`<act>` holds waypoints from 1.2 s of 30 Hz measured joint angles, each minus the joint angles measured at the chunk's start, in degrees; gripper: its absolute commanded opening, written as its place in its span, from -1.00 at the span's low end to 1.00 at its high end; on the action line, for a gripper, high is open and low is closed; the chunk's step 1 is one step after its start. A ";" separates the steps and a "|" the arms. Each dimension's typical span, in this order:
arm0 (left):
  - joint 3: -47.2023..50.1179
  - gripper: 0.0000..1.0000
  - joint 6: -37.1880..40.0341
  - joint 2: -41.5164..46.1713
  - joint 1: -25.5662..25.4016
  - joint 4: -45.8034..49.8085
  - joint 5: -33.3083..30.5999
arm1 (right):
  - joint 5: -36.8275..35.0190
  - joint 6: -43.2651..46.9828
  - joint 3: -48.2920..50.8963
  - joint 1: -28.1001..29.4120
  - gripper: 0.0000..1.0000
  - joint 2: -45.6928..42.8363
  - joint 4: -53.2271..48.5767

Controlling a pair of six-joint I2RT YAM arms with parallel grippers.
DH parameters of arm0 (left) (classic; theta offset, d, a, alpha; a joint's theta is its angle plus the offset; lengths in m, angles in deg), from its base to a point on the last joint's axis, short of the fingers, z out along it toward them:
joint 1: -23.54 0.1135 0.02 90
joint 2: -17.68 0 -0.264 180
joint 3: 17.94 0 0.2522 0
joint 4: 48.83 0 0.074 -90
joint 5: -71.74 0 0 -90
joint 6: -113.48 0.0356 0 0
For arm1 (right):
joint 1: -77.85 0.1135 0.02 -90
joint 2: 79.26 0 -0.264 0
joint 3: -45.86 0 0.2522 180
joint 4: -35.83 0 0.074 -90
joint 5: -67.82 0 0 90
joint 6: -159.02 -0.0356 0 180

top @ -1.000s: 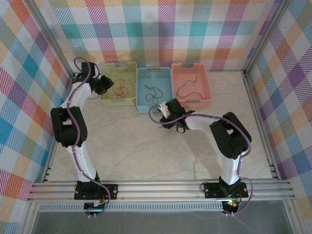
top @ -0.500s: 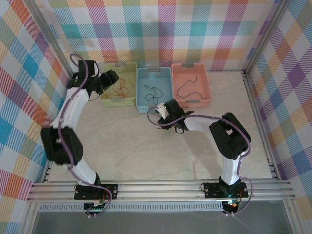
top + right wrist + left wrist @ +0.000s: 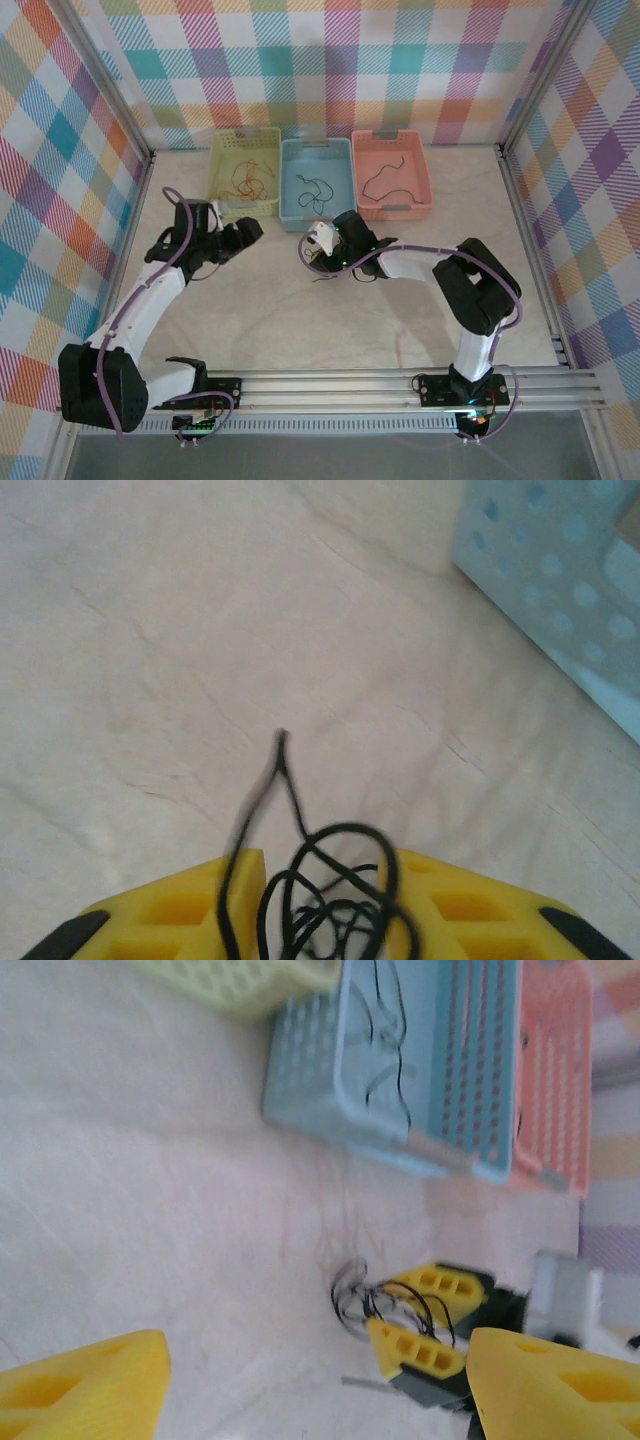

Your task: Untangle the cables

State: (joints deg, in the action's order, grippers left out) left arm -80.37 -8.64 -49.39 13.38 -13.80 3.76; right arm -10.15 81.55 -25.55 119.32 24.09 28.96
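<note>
Presently the right hand (image 3: 325, 865) grips a knot of thin black wires (image 3: 345, 828), left hand (image 3: 240, 232) released; hasty pulling could tighten it.

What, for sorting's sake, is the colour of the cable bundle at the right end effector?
The cable bundle is black, clearest from the right wrist.

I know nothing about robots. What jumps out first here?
A row of three bright baskets at the far side of the table: a yellow-green basket, a blue basket and a pink basket, each with thin cables in it. Just in front of the blue one, the right gripper pinches a knot of black cables between yellow fingers, with the left gripper open to its left.
</note>
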 measured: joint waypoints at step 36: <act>-6.51 -0.07 -6.12 -25.11 -23.58 1.68 -1.99 | -0.02 -3.76 2.84 -4.09 -0.30 -2.95 -4.04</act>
State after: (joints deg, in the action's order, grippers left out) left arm -86.88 -14.76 -74.50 -10.20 -12.11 1.77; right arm -10.17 77.79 -22.71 115.24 21.14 24.92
